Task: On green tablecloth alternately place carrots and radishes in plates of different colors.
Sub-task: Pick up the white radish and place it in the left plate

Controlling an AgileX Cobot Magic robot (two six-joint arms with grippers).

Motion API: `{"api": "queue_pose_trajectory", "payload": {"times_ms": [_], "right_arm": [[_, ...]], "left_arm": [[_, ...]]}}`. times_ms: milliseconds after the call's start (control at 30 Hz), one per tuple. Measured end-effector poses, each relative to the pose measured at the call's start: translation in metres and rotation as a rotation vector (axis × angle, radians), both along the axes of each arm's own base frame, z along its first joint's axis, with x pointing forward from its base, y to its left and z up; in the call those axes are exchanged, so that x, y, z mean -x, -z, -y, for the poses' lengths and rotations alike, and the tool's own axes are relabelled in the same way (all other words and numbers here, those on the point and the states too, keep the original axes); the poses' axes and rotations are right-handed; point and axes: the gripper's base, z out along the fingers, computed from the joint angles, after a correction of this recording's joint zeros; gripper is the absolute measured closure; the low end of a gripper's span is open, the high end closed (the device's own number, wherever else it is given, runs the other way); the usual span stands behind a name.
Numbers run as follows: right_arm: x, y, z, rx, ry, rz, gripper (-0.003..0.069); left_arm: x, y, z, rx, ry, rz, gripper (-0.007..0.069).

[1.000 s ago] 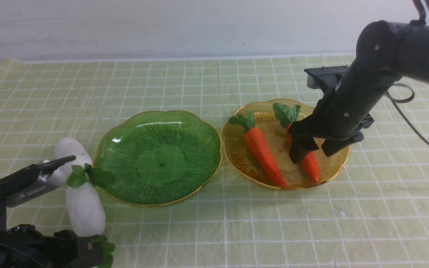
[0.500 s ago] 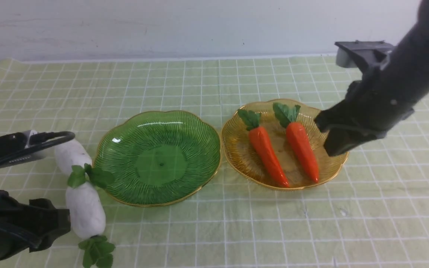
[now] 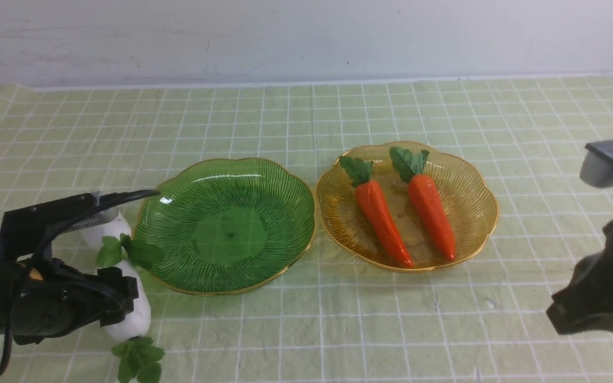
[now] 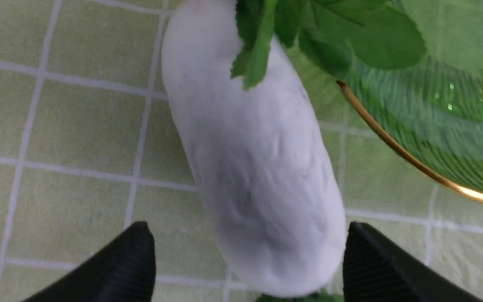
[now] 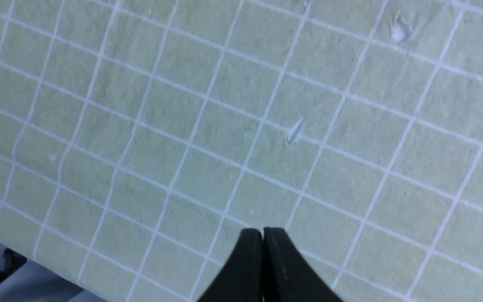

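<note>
Two orange carrots (image 3: pixel 382 221) (image 3: pixel 433 213) lie side by side in the amber plate (image 3: pixel 477 175) on the green tablecloth (image 3: pixel 306 117). The green plate (image 3: pixel 232 229) beside it holds nothing. Left of it lie two white radishes: the far one (image 3: pixel 105 230) is partly hidden by my left arm, and the near one (image 3: pixel 137 318) (image 4: pixel 250 159) lies between the spread fingers of my left gripper (image 3: pixel 120 298) (image 4: pixel 245 228), which is open. One finger stands clear of the radish. My right gripper (image 3: pixel 559 314) (image 5: pixel 262 232) is shut on nothing, over bare cloth at the near right.
The green plate's gold rim (image 4: pixel 405 155) runs close beside the near radish. The far radish's green leaves (image 4: pixel 329 33) overhang the near radish's end and the rim. The cloth's near edge (image 5: pixel 36 268) shows in the right wrist view.
My right arm has drawn back from the amber plate to the near right and shut, leaving the second carrot in the plate. My left gripper has come down around the near radish and opened wider.
</note>
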Motion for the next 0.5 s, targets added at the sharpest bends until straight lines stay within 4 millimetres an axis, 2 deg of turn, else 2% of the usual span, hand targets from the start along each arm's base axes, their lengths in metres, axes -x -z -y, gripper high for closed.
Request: {"api": "queue_pose_trajectory", "payload": {"times_ms": [100, 300, 500], "right_arm": [[0.001, 0.004, 0.001, 0.007, -0.003, -0.006, 0.0673], [0.000, 0.004, 0.001, 0.009, -0.010, 0.000, 0.0673], [0.000, 0.004, 0.001, 0.012, -0.026, 0.008, 0.0673]], "left_arm": [[-0.009, 0.012, 0.000, -0.005, -0.007, -0.006, 0.0083], [-0.012, 0.019, 0.000, -0.008, -0.008, -0.028, 0.0085], [-0.002, 0.017, 0.000, -0.008, 0.010, -0.110, 0.0186]]}}
